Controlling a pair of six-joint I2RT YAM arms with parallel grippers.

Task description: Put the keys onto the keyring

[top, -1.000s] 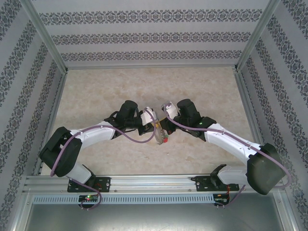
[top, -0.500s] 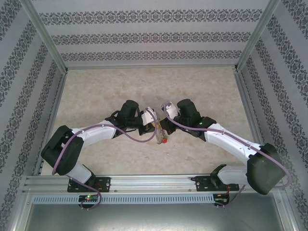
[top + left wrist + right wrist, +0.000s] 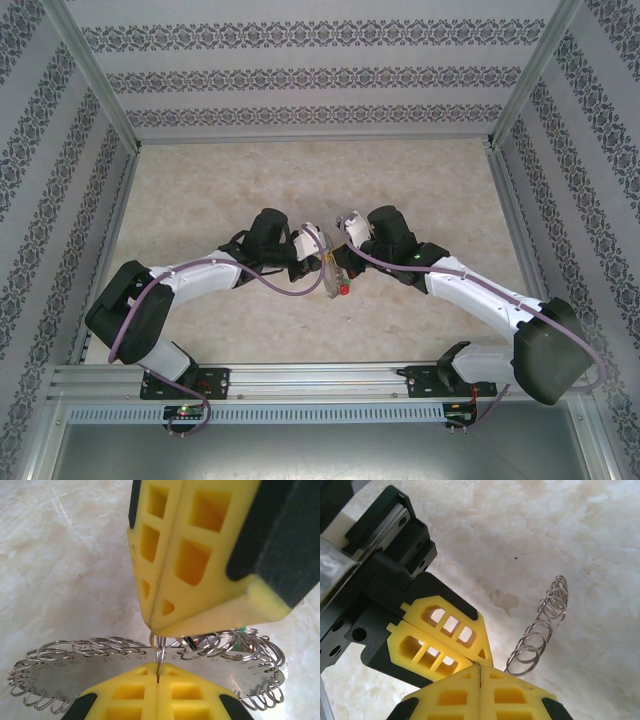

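So the flat silvery metal keyring with little wire loops all round its rim (image 3: 100, 658) sits dead centre in the top view (image 3: 327, 270). It looks held up off the pale marbled table (image 3: 60, 555), between the 2 claws. From the left wrist it's face-on, with its long axis running from the lower left of the frame to the lower right. From the right wrist it's edge-on (image 3: 540, 627), a line of loops climbing from lower centre toward the upper right.

The left gripper (image 3: 158, 676), at the bottom of its own frame, is clamped on the keyring's rim. The right gripper (image 3: 156, 628) comes in from the top of that frame with its fingers pressed together. It meets the left one nose to nose at 1 small loop, and I can't tell if it's pinching anything.

The small key with the bright red plastic head (image 3: 343, 290) shows just below the tips in the top view, on the right arm's side. My guess is the next move hinges on that 1 loop, and the right arm is closer to feed it.
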